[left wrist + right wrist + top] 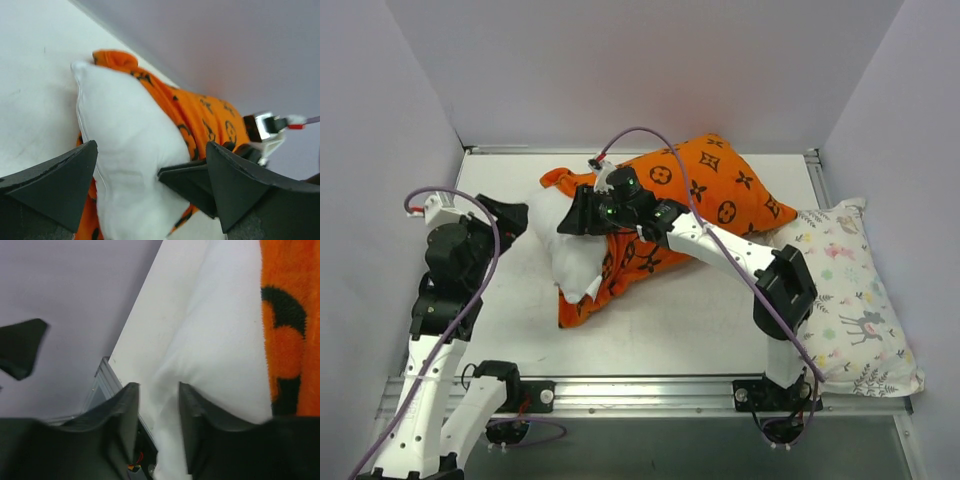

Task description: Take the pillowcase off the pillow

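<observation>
The orange pillowcase (710,190) with black motifs lies at the table's middle, bunched back toward the far right. The white pillow (570,262) sticks out of its left end. My right gripper (567,224) reaches across the pillowcase to that bare end. In the right wrist view its jaws (159,387) stand slightly apart, with a loose fold of the pillow (225,340) between them and the pillowcase (290,340) at the right. My left gripper (525,222) is wide open just left of the pillow; in its wrist view (150,170) the pillow (125,130) fills the gap ahead.
A white animal-print pillow (850,300) lies along the table's right edge. The grey walls close in on the left, back and right. A metal rail (650,390) runs along the near edge between the arm bases.
</observation>
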